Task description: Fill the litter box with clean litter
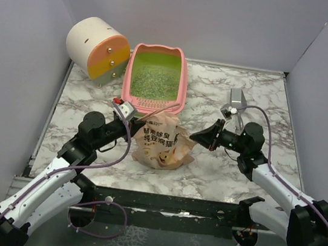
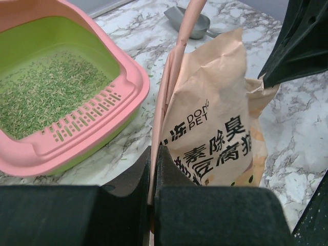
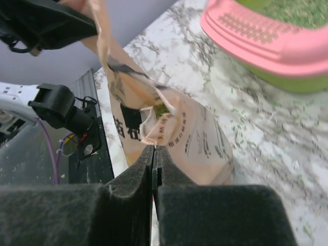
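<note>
The pink litter box (image 1: 182, 80) stands at the back centre, its lime-green inside covered by a thin layer of clean litter (image 1: 155, 76). Its slotted ledge (image 2: 87, 120) faces the tan pouch (image 1: 162, 144), which stands upright just in front of it. My left gripper (image 1: 135, 121) is shut on the pouch's left top edge, a pink strip pinched between its fingers (image 2: 155, 148). My right gripper (image 1: 194, 137) is shut at the pouch's right side, its tips (image 3: 154, 147) pinching the torn edge of the pouch (image 3: 189, 138). The pouch mouth gapes a little, green granules showing inside.
A cream-and-orange cylinder (image 1: 98, 46) lies at the back left beside the box. A grey metal scoop (image 1: 237, 100) rests on the marble at the back right. Stray granules are scattered on the table (image 3: 266, 133) in front of the box. Grey walls enclose three sides.
</note>
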